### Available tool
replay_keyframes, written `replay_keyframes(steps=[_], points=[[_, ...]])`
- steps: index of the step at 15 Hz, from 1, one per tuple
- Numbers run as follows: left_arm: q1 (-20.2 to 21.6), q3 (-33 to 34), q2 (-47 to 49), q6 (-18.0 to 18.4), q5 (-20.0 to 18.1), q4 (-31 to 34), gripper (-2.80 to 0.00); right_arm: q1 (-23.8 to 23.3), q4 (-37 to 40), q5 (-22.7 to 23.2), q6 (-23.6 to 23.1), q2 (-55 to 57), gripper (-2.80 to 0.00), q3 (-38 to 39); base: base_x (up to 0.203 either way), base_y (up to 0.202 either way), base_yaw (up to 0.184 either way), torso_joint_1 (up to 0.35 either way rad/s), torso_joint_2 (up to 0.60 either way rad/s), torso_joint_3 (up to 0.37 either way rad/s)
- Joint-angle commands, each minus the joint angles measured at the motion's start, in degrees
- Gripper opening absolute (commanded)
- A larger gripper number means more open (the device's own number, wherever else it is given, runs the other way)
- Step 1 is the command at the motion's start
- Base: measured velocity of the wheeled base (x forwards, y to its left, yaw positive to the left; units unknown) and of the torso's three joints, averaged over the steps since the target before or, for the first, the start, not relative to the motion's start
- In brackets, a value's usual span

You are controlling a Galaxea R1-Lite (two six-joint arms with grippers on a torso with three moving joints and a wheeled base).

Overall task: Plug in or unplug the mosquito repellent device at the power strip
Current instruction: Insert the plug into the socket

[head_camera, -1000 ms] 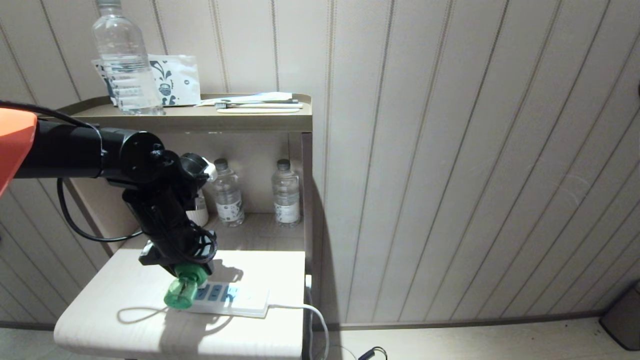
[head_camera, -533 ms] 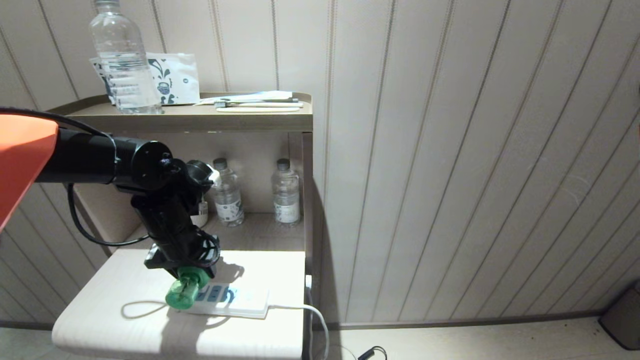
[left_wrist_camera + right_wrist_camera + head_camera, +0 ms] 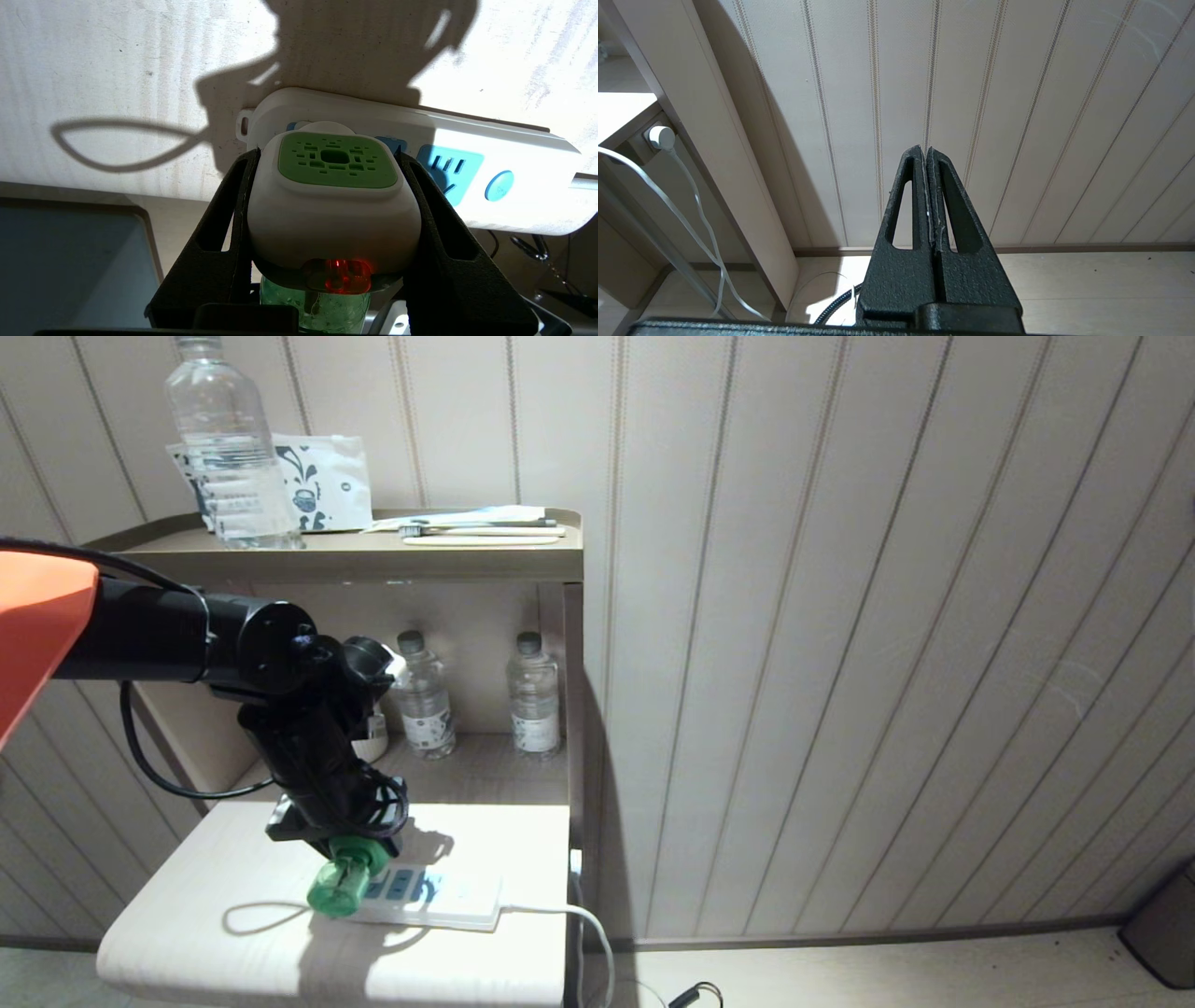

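The mosquito repellent device (image 3: 334,205) has a white cap with a green vented square and a green bottle below. It sits between the fingers of my left gripper (image 3: 327,156), which is shut on the cap's two sides. A red lamp (image 3: 336,275) glows on its front. Its back rests against the end socket of the white power strip (image 3: 490,186); the prongs are hidden. In the head view the device (image 3: 341,882) is at the left end of the power strip (image 3: 439,896), under my left gripper (image 3: 350,859). My right gripper (image 3: 924,149) is shut and empty, parked facing the wall.
The strip lies on a pale low table (image 3: 187,915); its white cable (image 3: 583,919) drops off the right edge to a wall plug (image 3: 661,136). Two water bottles (image 3: 425,695) stand in the shelf behind. A bigger bottle (image 3: 229,448) stands on the top shelf.
The left forearm has shifted slightly to the right. The gripper and the device have stayed at the left end of the strip.
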Motion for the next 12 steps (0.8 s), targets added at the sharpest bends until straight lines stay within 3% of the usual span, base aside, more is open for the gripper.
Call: replay_keyframes(steps=[1, 2, 3, 12], points=[[0.0, 0.2, -0.8, -0.1, -0.3, -0.5, -2.80, 0.0, 0.0, 0.0, 0.0, 0.0, -2.80, 0.0, 0.000, 0.000, 0.000, 0.000, 0.00, 0.000], [0.0, 0.2, -1.5, -0.1, -0.2, -0.8, -2.80, 0.0, 0.0, 0.0, 0.0, 0.0, -2.80, 0.0, 0.000, 0.000, 0.000, 0.000, 0.00, 0.000], [0.0, 0.1, -1.8, -0.1, -0.1, -1.2, 0.00, 0.0, 0.0, 0.0, 0.0, 0.0, -2.80, 0.0, 0.000, 0.000, 0.000, 0.000, 0.00, 0.000], [0.0, 0.0, -7.1, 0.3, 0.2, -2.0, 0.00, 0.0, 0.0, 0.0, 0.0, 0.0, -2.80, 0.0, 0.000, 0.000, 0.000, 0.000, 0.00, 0.000]])
